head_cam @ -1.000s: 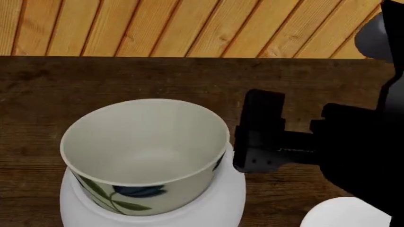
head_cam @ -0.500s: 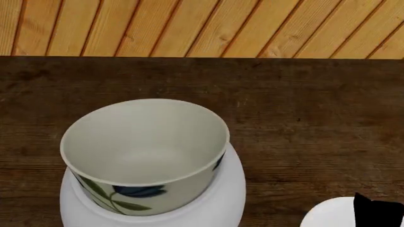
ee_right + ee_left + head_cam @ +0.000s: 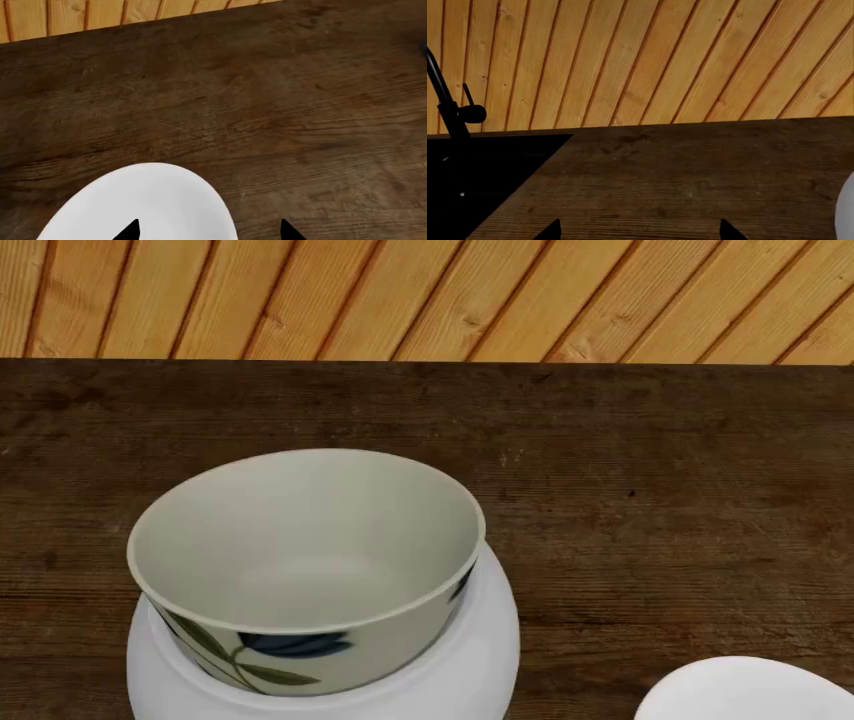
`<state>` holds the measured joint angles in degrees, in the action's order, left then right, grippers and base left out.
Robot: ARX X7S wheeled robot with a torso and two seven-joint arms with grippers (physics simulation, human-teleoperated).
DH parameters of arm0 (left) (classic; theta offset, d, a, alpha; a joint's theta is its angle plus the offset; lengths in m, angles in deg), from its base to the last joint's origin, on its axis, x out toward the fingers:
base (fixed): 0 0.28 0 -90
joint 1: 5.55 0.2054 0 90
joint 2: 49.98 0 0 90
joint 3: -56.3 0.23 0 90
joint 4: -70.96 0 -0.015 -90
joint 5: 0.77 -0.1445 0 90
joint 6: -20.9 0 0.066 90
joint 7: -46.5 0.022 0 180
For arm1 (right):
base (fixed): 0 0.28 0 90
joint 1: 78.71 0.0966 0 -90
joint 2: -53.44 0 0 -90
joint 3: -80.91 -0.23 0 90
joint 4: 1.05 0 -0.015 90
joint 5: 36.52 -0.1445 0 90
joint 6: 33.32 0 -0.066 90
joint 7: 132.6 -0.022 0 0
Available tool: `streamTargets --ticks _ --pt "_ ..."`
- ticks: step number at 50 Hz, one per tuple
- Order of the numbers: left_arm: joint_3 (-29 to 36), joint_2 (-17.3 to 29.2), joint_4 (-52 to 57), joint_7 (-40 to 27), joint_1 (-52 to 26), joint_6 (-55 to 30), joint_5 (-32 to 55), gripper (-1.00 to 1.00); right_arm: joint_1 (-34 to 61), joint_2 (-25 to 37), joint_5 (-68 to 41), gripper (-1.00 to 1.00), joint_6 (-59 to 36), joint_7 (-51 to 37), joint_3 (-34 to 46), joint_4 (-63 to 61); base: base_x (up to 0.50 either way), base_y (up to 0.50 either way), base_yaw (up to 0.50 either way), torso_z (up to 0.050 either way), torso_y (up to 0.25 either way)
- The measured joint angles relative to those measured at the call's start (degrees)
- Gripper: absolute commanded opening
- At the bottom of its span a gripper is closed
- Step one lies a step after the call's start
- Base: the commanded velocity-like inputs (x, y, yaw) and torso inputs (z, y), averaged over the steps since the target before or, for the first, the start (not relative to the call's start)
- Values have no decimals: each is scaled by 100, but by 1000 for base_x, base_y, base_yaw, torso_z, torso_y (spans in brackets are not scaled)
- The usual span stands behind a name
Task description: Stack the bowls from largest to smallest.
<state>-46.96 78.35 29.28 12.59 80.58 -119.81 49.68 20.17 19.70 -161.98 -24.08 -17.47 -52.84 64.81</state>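
Risk: right tool [image 3: 208, 231], tips apart and empty, straddles one edge of the small bowl [image 3: 143, 205]; we could clip that rim and skid it across the tabletop [image 3: 280, 100], away from the floral bowl [image 3: 307, 560] nested in the large bowl [image 3: 474, 670]

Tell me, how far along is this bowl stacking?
One step looks done: the flowered bowl sits inside the large white bowl. The small white bowl is still on the counter, with the right hand spread above its rim. It goes in last.

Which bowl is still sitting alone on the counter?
The small plain white bowl, apart at the right; the flowered bowl already sits nested in the large white bowl.
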Motion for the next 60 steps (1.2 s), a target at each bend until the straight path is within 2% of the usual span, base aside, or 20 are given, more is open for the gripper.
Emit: streamTargets --ticks 13,36,37,50,60 --pt "50 16 6 2 28 34 -26 100 -120 -601 988 100 -483 618 -28 82 0 0 0 0 0" --pt "226 36 34 -16 -28 42 -47 100 -819 -830 1149 100 -358 1151 -212 215 0 0 0 0 0" --pt "233 36 33 -17 -31 42 -49 100 -829 -835 1157 -100 -348 1164 -206 215 0 0 0 0 0" --pt "269 54 27 -28 -31 64 -55 100 -840 -770 922 -100 9 1204 -204 191 0 0 0 0 0" --pt "275 67 26 -46 -35 76 -41 100 -792 -464 288 -100 628 886 -222 125 0 0 0 0 0"
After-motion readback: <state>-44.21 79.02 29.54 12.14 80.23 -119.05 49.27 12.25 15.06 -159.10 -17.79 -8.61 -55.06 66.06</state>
